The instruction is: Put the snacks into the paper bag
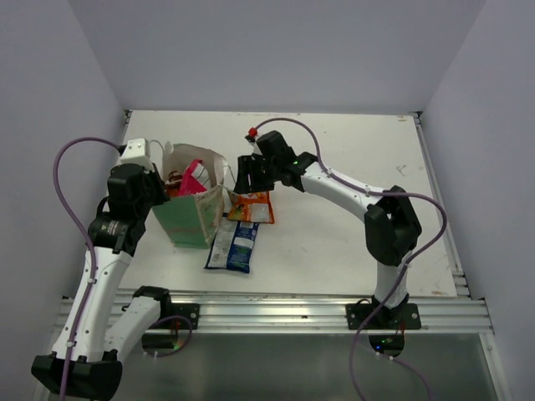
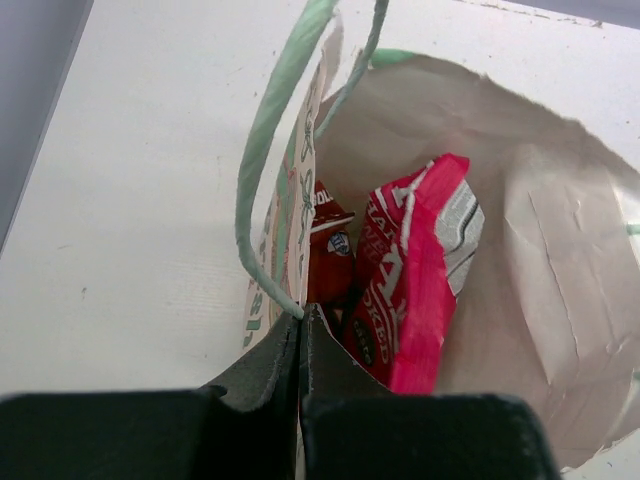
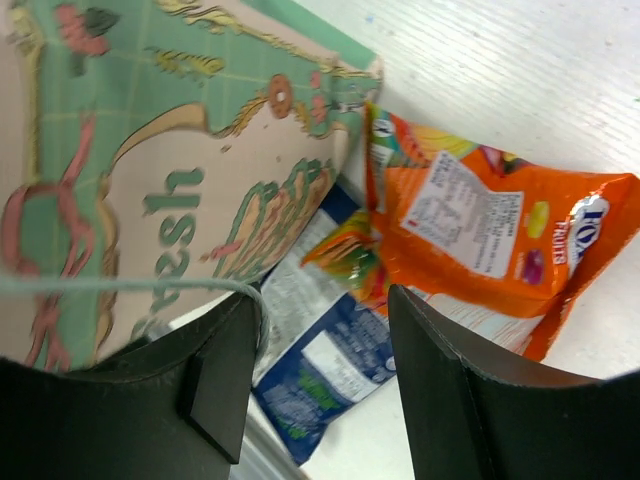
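Top view first: the paper bag (image 1: 191, 219) stands upright on the bench (image 1: 351, 242), out toward 9 o'clock from the middle, with its mouth open. The magenta packet (image 1: 194, 177) pokes up inside it, and a bit of the red packet (image 1: 175, 179) shows at its 9 o'clock. The orange packet (image 1: 251, 207) lies flat on the bench at the bag's 3 o'clock, right up against it. The blue-and-white packet (image 1: 234, 245) is at the bag's 5 o'clock, its top end tucked under the orange one. The left arm (image 1: 125, 209) meets the bag's mouth at 9 o'clock. The right arm (image 1: 343, 188) reaches in from 3 o'clock and ends just beside the rim, over the orange packet.

Left wrist cam: the left jaws are squeezed fully together on the bag's (image 2: 540, 250) paper rim, down at 6 o'clock in frame. A string handle (image 2: 262, 160) loops up toward 12 from there. Inside, the magenta packet (image 2: 415, 270) stands on edge, and the red packet (image 2: 328, 255) touches it at 9 o'clock, against the pinched wall.

Right wrist cam: the right jaws stand fairly wide apart and aren't gripping anything. The bag's printed outer wall (image 3: 170, 180) fills 10 o'clock. The orange packet (image 3: 480, 230) is at 3 o'clock, overlapping the blue-and-white packet (image 3: 330, 370) at 6. A thin string runs across to one finger (image 3: 225, 380); can't tell if they touch.
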Robot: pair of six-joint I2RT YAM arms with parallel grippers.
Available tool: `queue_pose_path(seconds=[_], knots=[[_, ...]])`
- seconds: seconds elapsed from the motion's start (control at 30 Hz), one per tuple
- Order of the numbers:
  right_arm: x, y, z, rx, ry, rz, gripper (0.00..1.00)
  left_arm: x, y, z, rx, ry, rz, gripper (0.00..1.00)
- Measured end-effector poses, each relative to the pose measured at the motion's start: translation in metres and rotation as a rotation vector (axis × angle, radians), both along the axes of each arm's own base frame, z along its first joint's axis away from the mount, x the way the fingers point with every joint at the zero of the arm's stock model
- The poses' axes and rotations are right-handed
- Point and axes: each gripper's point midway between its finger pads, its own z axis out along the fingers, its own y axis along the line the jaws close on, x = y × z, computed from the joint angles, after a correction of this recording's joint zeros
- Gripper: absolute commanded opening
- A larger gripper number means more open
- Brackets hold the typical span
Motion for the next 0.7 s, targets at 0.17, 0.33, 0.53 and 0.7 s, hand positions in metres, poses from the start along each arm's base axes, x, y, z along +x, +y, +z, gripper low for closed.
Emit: queue_pose_path(seconds=[0.17,0.33,0.53,0.7], knots=[[0.013,-0.006,-0.035,-0.095,-0.018,-0.017,0.57,0.003,0.000,0.009,-0.003,-0.028,0.000,0.00],[0.025,-0.012,-0.052,-0.163,-0.054,-0.035,0.57,0.004,-0.001,0.008,-0.003,-0.026,0.000,0.00],[0.025,-0.021,-0.034,-0.159,-0.116,-0.051,0.57,0.004,0.000,0.008,-0.002,-0.025,0.002,0.00],[0.031,-0.014,0.015,-0.098,-0.184,-0.037,0.61,0.004,0.000,0.007,-0.001,-0.021,0.003,0.00]])
